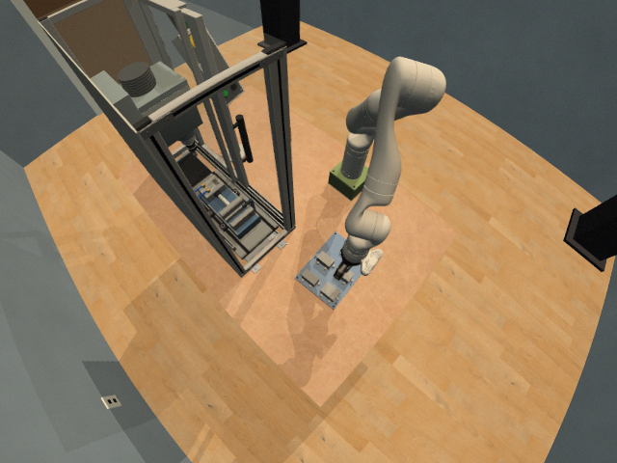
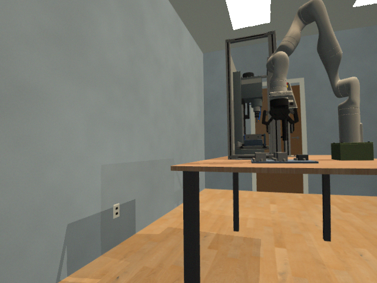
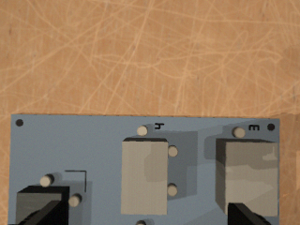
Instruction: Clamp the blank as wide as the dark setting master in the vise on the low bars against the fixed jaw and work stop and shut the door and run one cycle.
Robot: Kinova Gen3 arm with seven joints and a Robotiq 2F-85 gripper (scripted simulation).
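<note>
Jaws wide apart, holding nothing, above plate (image 3: 94,136) at frame bottom. Risk: descending off-centre over centre blank (image 3: 144,175) clips dark master (image 3: 39,203) lower left, toppling it.

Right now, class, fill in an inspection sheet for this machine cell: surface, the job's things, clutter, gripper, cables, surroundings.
Surface: wooden table on black legs, carrying the guard, the plate and the arm's green base.
Job's things: blue plate holds light metal blanks between white pegs, and a dark setting master at the end nearer the base. The vise sits inside the guard, whose door looks open.
Clutter: nothing seen.
Gripper: gripper open and holding nothing, hanging above the plate with fingers pointing down.
Cables: nothing seen.
Surroundings: grey walls, a wall socket, a brown door behind the machine, wooden floor.
</note>
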